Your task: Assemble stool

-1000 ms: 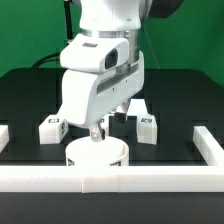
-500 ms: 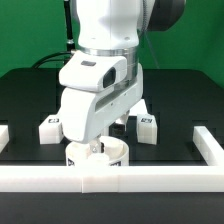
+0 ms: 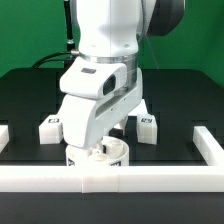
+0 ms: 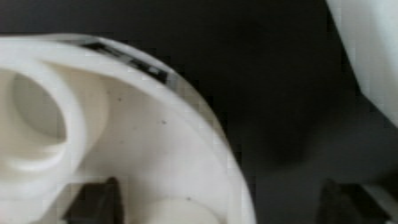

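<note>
The round white seat (image 3: pixel 112 154) lies on the black table against the front rail, hollow side up. My gripper (image 3: pixel 97 150) is lowered onto it, and the arm hides part of the seat. In the wrist view the seat's thick rim (image 4: pixel 169 130) curves across the left side. My gripper (image 4: pixel 222 200) is open, with one dark fingertip (image 4: pixel 93 200) over the seat's inside and the other outside the rim, over the table. Two block legs with tags stand behind, one at the exterior view's left (image 3: pixel 52 127) and one at its right (image 3: pixel 147 124). A third leg is hidden.
White border rails frame the table: the front rail (image 3: pixel 160 178) touches the seat, and short rails stand at the exterior view's right (image 3: pixel 206 146) and left (image 3: pixel 3 135). Black table surface (image 3: pixel 175 110) lies behind.
The arm has come down onto the seat. The fingers now straddle its rim. The seat and the legs have not moved.
</note>
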{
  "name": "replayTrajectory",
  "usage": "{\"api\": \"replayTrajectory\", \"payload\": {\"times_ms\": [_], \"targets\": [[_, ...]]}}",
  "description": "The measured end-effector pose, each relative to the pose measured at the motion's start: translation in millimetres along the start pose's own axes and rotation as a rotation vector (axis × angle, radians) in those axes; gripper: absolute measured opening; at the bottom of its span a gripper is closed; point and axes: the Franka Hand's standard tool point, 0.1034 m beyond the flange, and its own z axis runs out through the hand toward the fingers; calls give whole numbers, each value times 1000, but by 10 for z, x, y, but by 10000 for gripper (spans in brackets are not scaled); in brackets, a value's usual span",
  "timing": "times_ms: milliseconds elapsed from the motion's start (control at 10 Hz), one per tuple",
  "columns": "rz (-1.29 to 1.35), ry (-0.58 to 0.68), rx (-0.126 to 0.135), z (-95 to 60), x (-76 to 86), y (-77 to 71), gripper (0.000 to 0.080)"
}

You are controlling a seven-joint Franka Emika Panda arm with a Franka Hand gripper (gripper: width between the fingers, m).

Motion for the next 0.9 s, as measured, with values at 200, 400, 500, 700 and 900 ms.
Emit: {"api": "replayTrajectory", "payload": {"times_ms": [200, 400, 500, 700, 900], "targets": [[0, 0, 0, 1, -1, -1, 422], [-1, -5, 9, 10, -7, -26, 106], [-1, -2, 4, -4, 2, -12, 106], [-1, -1, 3, -5, 4, -11, 37], [-1, -1, 3, -5, 4, -11, 35]]}}
